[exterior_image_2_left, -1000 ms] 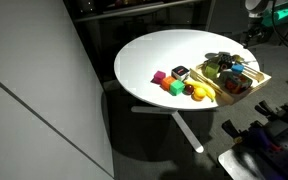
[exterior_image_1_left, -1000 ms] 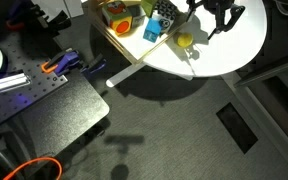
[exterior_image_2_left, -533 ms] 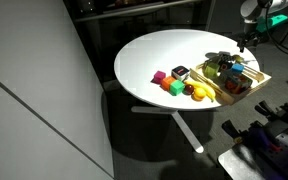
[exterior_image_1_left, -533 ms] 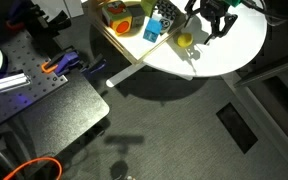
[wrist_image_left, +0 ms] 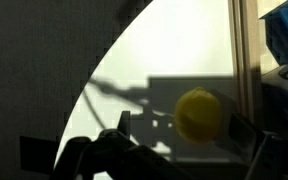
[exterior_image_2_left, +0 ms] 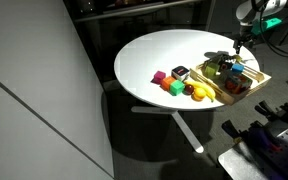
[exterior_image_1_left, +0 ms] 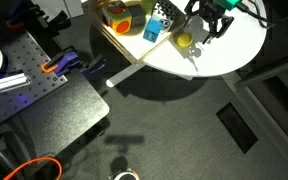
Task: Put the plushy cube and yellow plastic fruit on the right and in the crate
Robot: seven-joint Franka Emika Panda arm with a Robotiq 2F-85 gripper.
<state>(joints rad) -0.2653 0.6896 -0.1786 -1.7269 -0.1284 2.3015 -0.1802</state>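
The yellow plastic fruit lies on the white table just outside the crate's wooden wall. It shows in both exterior views. My gripper is open and hangs beside the fruit, and it shows in both exterior views. The plushy cube, black-and-white patterned, sits on the table beside the crate and also shows in an exterior view. The crate holds several toys.
A pink cube, a green cube and an orange item lie on the round white table near the crate. A blue cube sits at the crate's corner. The table edge curves close by.
My gripper has moved across the table toward the crate and come down beside the yellow fruit. The toys have not moved.
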